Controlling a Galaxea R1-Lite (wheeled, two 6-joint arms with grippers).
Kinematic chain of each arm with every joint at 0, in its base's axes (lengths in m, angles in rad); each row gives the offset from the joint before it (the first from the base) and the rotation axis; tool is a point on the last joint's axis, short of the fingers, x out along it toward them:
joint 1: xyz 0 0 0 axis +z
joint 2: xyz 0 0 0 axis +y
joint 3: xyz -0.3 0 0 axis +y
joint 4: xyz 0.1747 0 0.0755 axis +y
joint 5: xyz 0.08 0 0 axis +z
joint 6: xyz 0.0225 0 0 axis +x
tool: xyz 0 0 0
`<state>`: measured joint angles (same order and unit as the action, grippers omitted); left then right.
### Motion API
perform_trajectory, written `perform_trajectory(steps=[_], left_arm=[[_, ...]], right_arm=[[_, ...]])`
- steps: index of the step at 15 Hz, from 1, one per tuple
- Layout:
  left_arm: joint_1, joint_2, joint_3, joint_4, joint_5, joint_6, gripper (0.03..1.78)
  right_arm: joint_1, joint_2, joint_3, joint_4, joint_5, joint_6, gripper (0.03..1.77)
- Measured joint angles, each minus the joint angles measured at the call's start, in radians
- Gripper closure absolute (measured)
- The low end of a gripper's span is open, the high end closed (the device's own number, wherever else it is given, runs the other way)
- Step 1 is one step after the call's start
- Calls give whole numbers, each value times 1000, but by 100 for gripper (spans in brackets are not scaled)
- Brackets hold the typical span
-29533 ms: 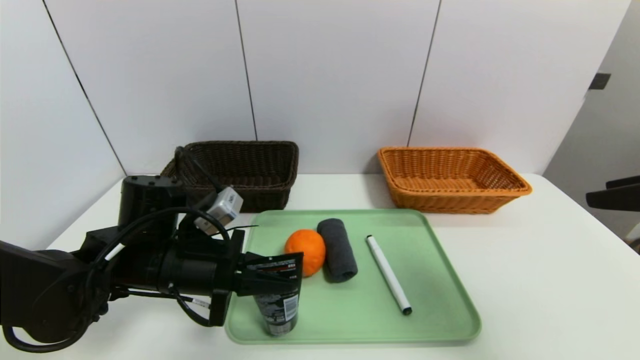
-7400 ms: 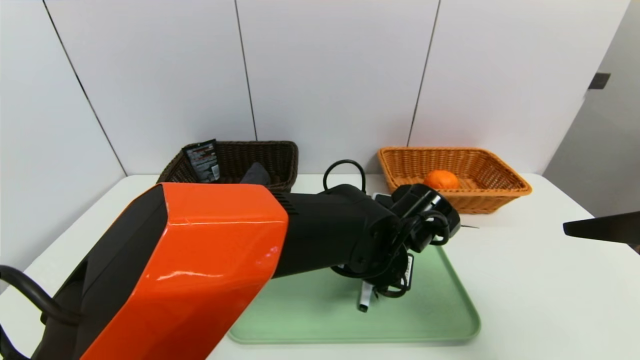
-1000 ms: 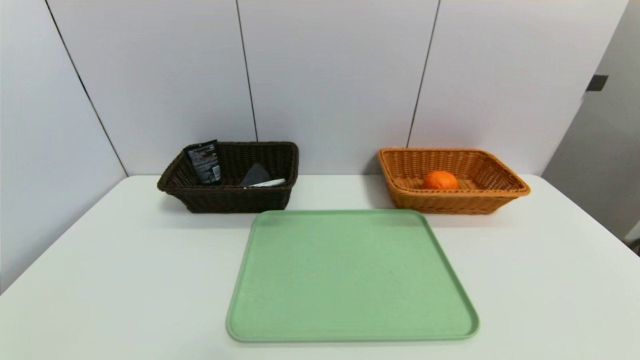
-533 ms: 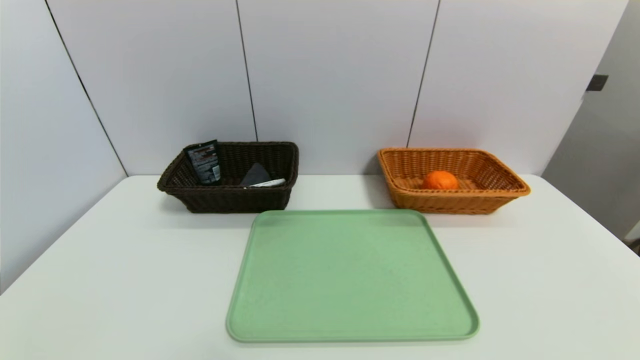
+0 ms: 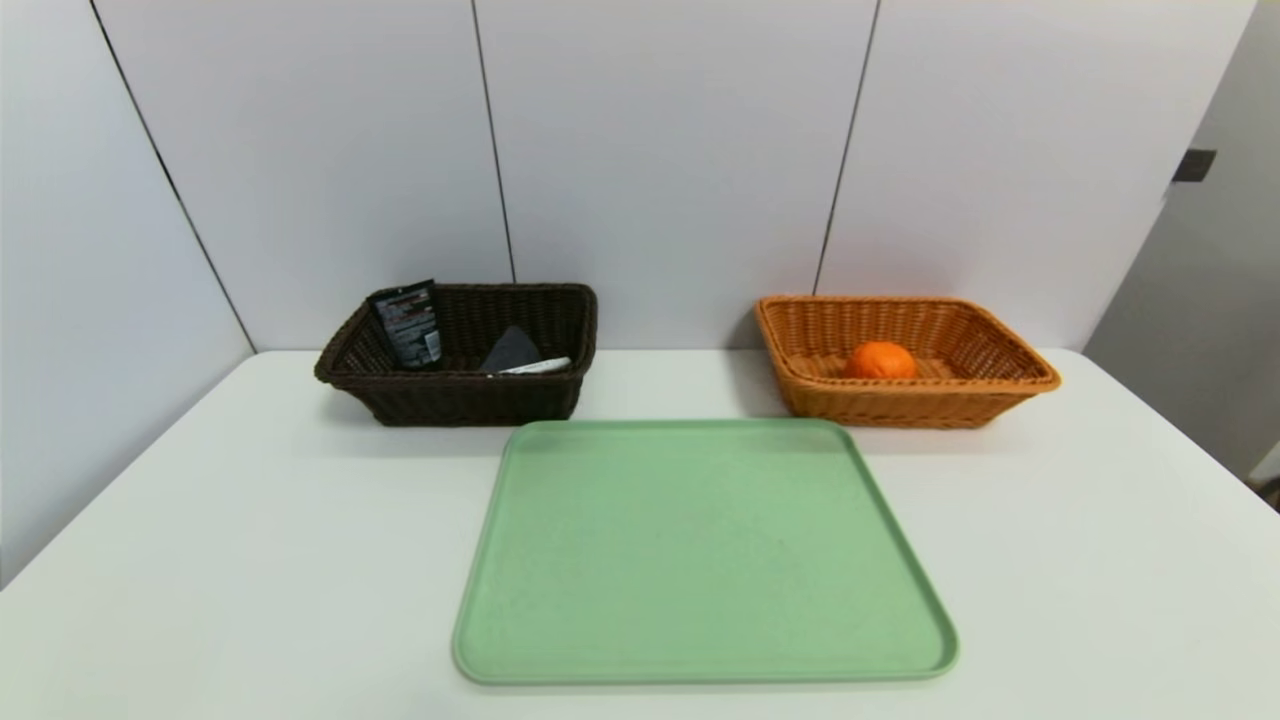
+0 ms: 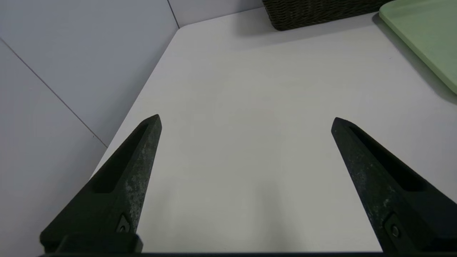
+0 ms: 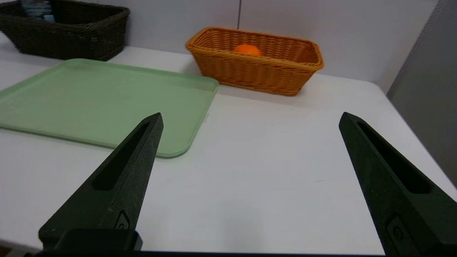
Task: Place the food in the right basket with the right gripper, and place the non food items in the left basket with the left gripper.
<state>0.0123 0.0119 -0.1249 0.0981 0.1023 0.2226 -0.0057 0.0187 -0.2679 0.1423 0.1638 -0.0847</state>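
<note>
The orange fruit (image 5: 879,360) lies inside the orange-tan right basket (image 5: 1000,385) at the back right. The dark brown left basket (image 5: 460,398) at the back left holds the black tube (image 5: 406,325), the dark grey cloth (image 5: 511,350) and the white pen (image 5: 537,366). Neither arm shows in the head view. My left gripper (image 6: 246,119) hangs open over bare table near the front left. My right gripper (image 7: 250,117) is open over bare table at the front right, with the right basket (image 7: 257,71) and the fruit (image 7: 247,49) far ahead.
A green tray (image 5: 705,555) with nothing on it lies in the middle of the white table (image 5: 1080,540). White wall panels close the back and the left side. The table's left edge (image 6: 135,107) runs beside my left gripper.
</note>
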Motion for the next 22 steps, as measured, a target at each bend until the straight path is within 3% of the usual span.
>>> perform_trajectory(steps=[2,4,6,9,16,22], left_arm=[[0,-8,65,-81,-39,21,12],[0,-10,108,-154,-123,30,12],[0,-11,121,-157,-174,28,12],[-1,-11,124,-148,-177,12,12],[0,-12,125,-142,-155,-121,12],[0,-12,125,-142,-147,-131,12]], right_arm=[[1,-11,81,-106,-57,-18,10],[1,-16,137,-142,-70,-21,10],[1,-19,194,-146,-77,-28,10],[1,-19,254,-140,-129,-44,10],[2,-19,267,-140,-127,-15,10],[1,-19,267,-140,-134,-4,10]])
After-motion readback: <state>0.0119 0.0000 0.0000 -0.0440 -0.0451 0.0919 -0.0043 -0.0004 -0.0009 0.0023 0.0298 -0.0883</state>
